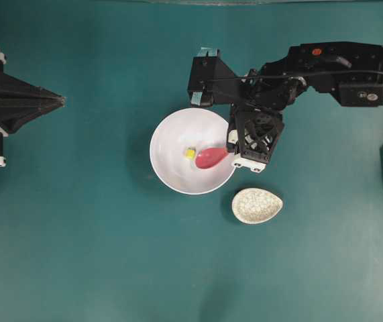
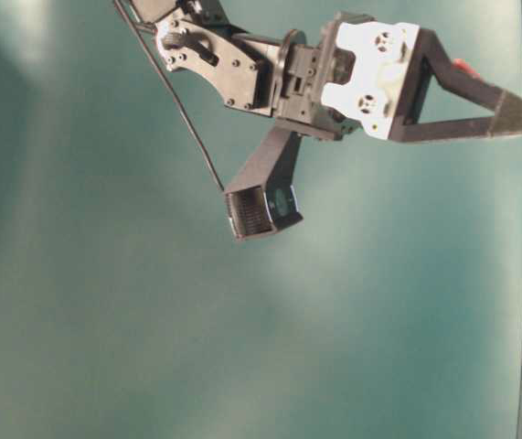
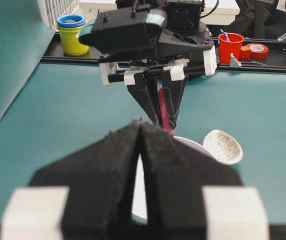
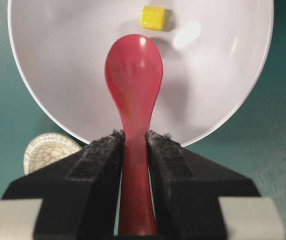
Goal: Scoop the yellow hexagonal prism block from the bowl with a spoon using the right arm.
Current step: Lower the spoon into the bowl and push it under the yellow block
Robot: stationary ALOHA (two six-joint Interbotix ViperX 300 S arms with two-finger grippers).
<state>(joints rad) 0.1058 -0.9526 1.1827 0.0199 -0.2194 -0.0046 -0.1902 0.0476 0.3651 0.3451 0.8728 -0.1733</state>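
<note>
The white bowl [image 1: 174, 134] sits mid-table with the tiny yellow block [image 1: 190, 153] on its floor. My right gripper [image 1: 233, 147] hangs over the bowl's right rim, shut on the handle of the red-pink spoon [image 1: 211, 157]. In the right wrist view the gripper [image 4: 134, 136] pinches the spoon [image 4: 133, 75], whose scoop lies inside the bowl [image 4: 223, 75]. Its tip is just short of the block [image 4: 153, 17], with a small gap between them. My left gripper [image 1: 62, 100] rests at the far left, shut and holding nothing, its tips [image 3: 141, 125] pointing towards the bowl.
A small speckled cream oval dish [image 1: 257, 205] lies just below and to the right of the bowl. Past the table's far edge in the left wrist view stand stacked yellow-green cups [image 3: 72, 35], a red cup [image 3: 231, 46] and a tape roll [image 3: 257, 50].
</note>
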